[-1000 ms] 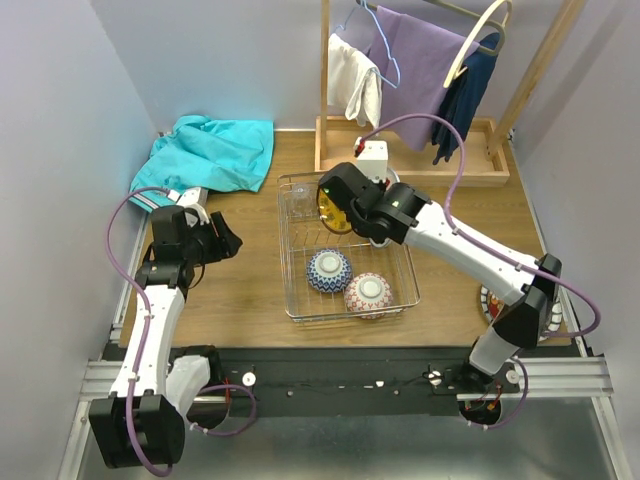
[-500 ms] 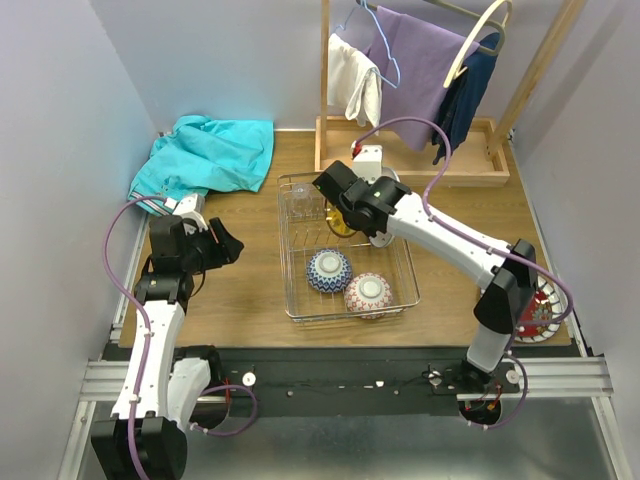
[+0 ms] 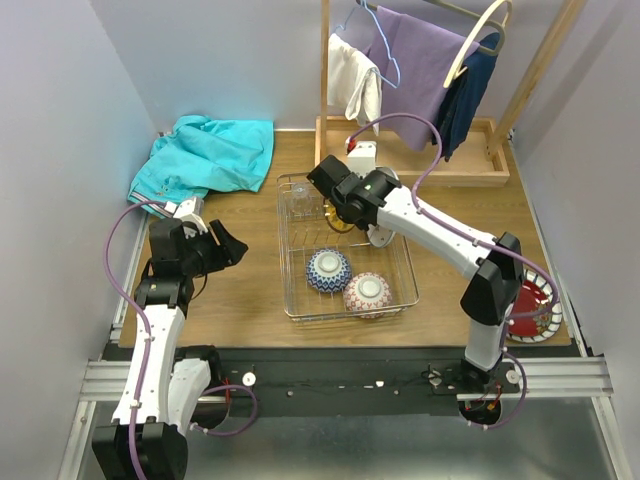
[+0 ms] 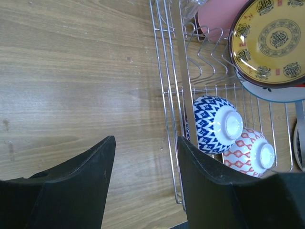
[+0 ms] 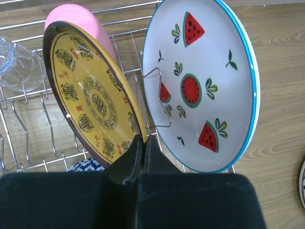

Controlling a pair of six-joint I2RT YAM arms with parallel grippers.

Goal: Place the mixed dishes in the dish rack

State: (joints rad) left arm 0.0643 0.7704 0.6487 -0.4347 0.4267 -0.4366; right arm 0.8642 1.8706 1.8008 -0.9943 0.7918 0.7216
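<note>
Right pincer (image 5: 141,155) pinches yellow plate (image 5: 90,105) — on edge.

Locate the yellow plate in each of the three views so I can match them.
Top external: yellow plate at the far end of the dish rack, mostly hidden under the right arm.
Left wrist: top right corner, standing in the rack.
Right wrist: left of centre, rim pinched in the right tool.
Shared landmark: the blue-patterned bowl.
</note>
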